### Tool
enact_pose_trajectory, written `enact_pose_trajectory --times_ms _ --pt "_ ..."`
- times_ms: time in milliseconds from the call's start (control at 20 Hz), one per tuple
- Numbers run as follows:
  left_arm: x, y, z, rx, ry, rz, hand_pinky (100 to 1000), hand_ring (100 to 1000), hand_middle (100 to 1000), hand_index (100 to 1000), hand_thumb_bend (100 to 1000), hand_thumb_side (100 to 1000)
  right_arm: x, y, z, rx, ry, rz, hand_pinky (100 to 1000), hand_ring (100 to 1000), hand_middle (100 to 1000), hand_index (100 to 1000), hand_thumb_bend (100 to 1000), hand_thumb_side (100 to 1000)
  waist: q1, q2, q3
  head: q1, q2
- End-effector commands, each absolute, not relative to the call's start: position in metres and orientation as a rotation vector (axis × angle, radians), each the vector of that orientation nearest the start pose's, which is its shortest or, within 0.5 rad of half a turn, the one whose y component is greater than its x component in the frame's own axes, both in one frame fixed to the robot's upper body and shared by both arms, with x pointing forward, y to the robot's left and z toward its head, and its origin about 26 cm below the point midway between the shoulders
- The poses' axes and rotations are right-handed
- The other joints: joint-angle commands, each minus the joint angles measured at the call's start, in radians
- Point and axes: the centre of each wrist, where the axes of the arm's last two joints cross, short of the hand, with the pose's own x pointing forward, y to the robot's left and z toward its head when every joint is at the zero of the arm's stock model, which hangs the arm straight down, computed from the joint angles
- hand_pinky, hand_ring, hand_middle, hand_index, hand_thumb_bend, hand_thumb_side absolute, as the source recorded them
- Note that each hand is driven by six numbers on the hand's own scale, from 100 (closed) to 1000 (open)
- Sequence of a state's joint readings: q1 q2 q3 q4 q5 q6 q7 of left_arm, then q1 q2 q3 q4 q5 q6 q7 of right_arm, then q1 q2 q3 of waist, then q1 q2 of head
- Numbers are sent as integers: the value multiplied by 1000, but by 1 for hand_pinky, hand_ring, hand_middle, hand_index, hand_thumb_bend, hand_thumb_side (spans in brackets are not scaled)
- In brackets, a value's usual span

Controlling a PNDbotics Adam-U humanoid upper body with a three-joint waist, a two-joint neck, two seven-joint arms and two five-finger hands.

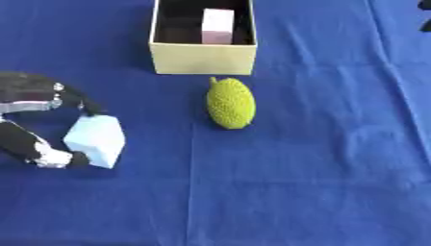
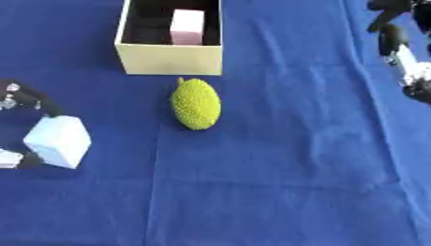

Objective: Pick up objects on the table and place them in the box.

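Left hand [image 1: 46, 144] at frame's left pinches the pale blue block [image 1: 95, 140] between fingers and thumb; lift clear, pass above the green fruit [image 1: 231, 103], release inside the box [image 1: 202, 58] beside the pink block [image 1: 217, 26]; right hand [image 2: 402, 53], upper right, fingers unreadable.

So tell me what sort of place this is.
Probably a lab test table, not a home: a plain blue cloth, an open box and a toy-like green fruit, with the left robot hand gripping a pale block.

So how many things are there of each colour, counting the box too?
Pale blue: 1, the block in the left hand
Green: 1, the bumpy fruit
Pink: 1, the block inside the box
Cream: 1, the box
Total: 4
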State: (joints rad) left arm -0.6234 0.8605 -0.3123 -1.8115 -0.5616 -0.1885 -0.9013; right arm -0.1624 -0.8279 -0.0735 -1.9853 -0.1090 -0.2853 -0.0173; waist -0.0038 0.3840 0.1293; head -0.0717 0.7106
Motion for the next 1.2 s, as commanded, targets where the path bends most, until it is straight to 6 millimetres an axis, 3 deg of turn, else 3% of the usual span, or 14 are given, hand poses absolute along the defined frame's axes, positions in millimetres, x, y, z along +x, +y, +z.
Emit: enact_pose_trajectory --times_ms 50,250,650,1200 --pt "323 271 293 816 -1225 -2193 990 931 822 945 514 783 276 -352 242 -451 -2346 822 984 808 533 825 100 527 2 -17 1 -3 -10" --pt "311 266 301 864 -1250 -2192 995 938 828 948 514 782 276 -352 241 -445 -2344 817 987 808 533 825 100 527 5 -19 3 -6 -11" --pt "305 264 306 860 -1288 -2171 992 934 823 944 485 792 275 -352 238 -429 -2322 824 994 810 533 827 100 527 8 -19 3 -3 -8" --pt "334 265 282 774 -1215 -2153 1000 963 843 957 469 828 276 -351 235 -400 -2312 818 1000 813 534 830 100 527 7 -19 -7 4 -11"
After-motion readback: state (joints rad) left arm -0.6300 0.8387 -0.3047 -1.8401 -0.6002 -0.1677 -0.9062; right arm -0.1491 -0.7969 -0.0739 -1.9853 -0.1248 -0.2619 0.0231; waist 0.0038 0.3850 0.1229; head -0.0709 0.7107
